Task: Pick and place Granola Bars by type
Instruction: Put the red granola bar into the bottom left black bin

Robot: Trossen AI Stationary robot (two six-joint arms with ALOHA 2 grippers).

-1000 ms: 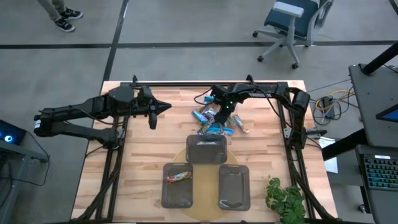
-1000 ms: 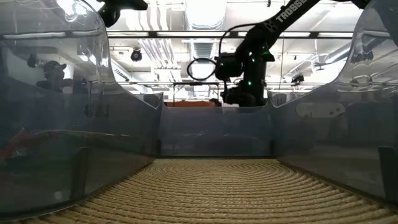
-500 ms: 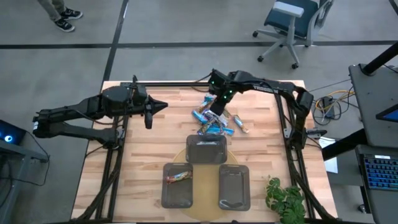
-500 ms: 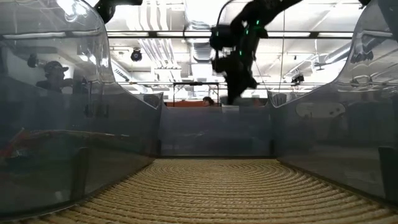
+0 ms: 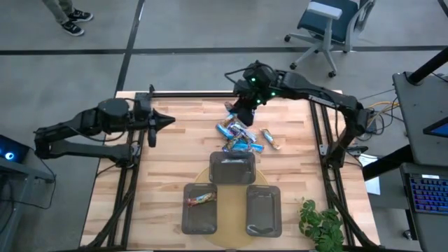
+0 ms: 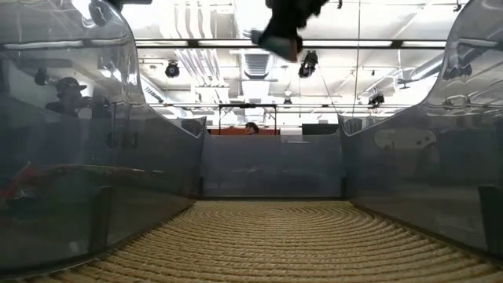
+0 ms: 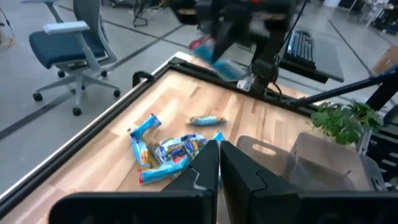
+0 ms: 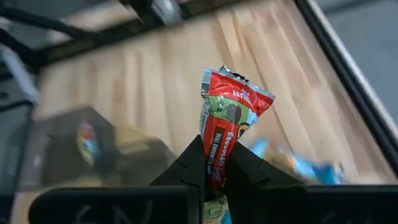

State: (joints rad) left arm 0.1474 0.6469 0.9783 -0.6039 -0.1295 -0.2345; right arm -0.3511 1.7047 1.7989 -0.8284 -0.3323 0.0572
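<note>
Overhead, the right arm reached in from the desk's three o'clock edge, its long forearm angled up toward twelve o'clock, so that the right gripper (image 5: pixel 240 110) hung above the far part of the wooden desk (image 5: pixel 175 168), just beyond the pile of granola bars (image 5: pixel 239 138). Its jaws were pinched on a red-wrapped granola bar (image 8: pixel 227 123), which stood nearly upright between the two dark fingers (image 8: pixel 180 167) in the right wrist view, the crimped top end free above them. From the low view the same gripper showed only as a dark shape at the top edge, well above the desk.

The left arm stretched along the nine o'clock side, folded low, with the left gripper (image 5: pixel 162 120) pointing toward three o'clock over bare wood. Its jaws were drawn together, the tips touching and nothing between them, as the left wrist view showed.

The pile lay near the desk's centre, slightly toward twelve o'clock: mostly blue wrappers heaped and overlapping, with one tan bar (image 5: pixel 271 138) lying apart at the pile's three o'clock side. Three dark grey trays (image 5: pixel 232 169) sat toward six o'clock on a round woven mat (image 6: pixel 267 236). The tray at seven o'clock held one bar (image 5: pixel 199 199). A potted plant (image 5: pixel 320 222) stood at the five o'clock corner.
</note>
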